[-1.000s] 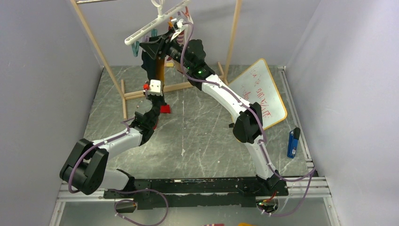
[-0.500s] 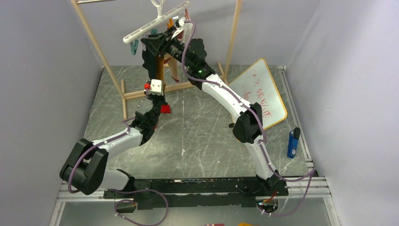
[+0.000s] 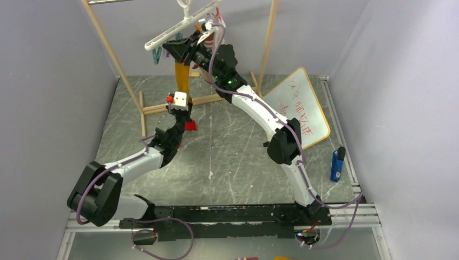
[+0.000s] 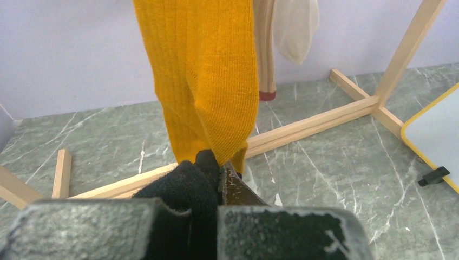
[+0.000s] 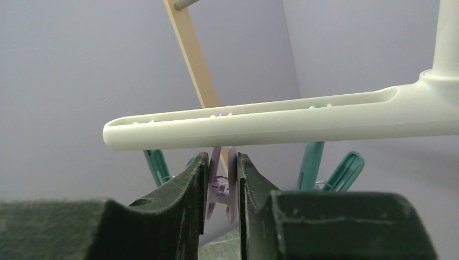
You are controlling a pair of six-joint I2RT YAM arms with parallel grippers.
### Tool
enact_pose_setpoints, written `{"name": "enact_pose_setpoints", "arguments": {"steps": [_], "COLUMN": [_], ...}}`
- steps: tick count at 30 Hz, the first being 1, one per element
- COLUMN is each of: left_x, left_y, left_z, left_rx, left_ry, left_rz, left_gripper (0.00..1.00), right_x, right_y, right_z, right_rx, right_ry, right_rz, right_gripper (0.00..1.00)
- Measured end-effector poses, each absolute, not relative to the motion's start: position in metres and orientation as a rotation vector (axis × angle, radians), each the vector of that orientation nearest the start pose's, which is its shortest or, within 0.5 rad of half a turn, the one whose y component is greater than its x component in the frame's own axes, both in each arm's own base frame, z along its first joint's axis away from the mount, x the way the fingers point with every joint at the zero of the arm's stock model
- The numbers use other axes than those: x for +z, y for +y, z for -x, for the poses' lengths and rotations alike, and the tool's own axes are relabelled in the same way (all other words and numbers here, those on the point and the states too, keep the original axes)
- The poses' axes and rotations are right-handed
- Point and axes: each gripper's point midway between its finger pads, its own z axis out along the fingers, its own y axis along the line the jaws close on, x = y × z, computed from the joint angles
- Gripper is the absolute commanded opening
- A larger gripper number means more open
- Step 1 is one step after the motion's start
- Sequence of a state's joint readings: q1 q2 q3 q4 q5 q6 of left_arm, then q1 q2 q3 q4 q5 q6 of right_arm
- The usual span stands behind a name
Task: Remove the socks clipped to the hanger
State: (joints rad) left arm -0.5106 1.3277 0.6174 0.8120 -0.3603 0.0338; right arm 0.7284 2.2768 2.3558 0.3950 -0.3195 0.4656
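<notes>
Unclipping the black sock (image 4: 205, 81): my right gripper (image 5: 223, 162) squeezes the purple clip (image 5: 219, 197) under the hanger (image 5: 281, 122) at 12 o'clock, my left gripper (image 4: 219, 176) is clamped on the sock's toe, next it lets go.

Robot lab cell: plain lavender walls (image 3: 48, 81), marble-pattern tabletop (image 3: 238, 162), aluminium frame (image 3: 70, 222).

Surface (image 3: 227, 157): grey-green marbled top with pale veins.
Wooden rack (image 3: 162, 107): its base rails stand on the surface from 11 to 12 o'clock.
Whiteboard (image 3: 300, 105): orange-edged with red writing, lying askew at 2 o'clock.
Blue object (image 3: 336, 164): at 3 o'clock, beside the surface's edge.
Red sock (image 3: 189, 125): at 10 o'clock, partly hidden by an arm.
</notes>
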Motion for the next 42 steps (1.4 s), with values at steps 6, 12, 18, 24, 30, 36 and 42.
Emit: {"name": "enact_pose_setpoints", "arguments": {"steps": [6,12,18,24,30,36,42], "left_x": [0.246,0.185,0.133,0.159,0.203,0.204,0.225], "left_y": [-0.150,-0.158,-0.157,-0.159,-0.167,-0.174,-0.176], "left_z": [-0.384,-0.357,-0.343,-0.353,-0.389,-0.414,-0.414], "left_rx": [-0.177,-0.253,-0.222,-0.209,-0.166,-0.112,-0.119], "left_ry": [1.492,1.634,1.781,1.710,1.574,1.551,1.514], "left_rz": [-0.089,-0.102,-0.147,-0.150,-0.106,-0.103,-0.085], "left_gripper": [0.35,0.75,0.97,0.97,0.97,0.97,0.97], "right_x": [0.466,0.451,0.441,0.441,0.444,0.434,0.432], "right_y": [0.492,0.494,0.492,0.491,0.489,0.478,0.438], "right_z": [-0.442,-0.447,-0.453,-0.451,-0.446,-0.428,-0.393], "right_rx": [1.230,1.221,1.206,1.208,1.207,1.189,1.148], "right_ry": [1.120,1.145,1.162,1.162,1.164,1.224,1.270], "right_rz": [0.460,0.459,0.458,0.460,0.478,0.519,0.514], "right_gripper": [0.00,0.00,0.01,0.27,0.74,0.97,1.00]}}
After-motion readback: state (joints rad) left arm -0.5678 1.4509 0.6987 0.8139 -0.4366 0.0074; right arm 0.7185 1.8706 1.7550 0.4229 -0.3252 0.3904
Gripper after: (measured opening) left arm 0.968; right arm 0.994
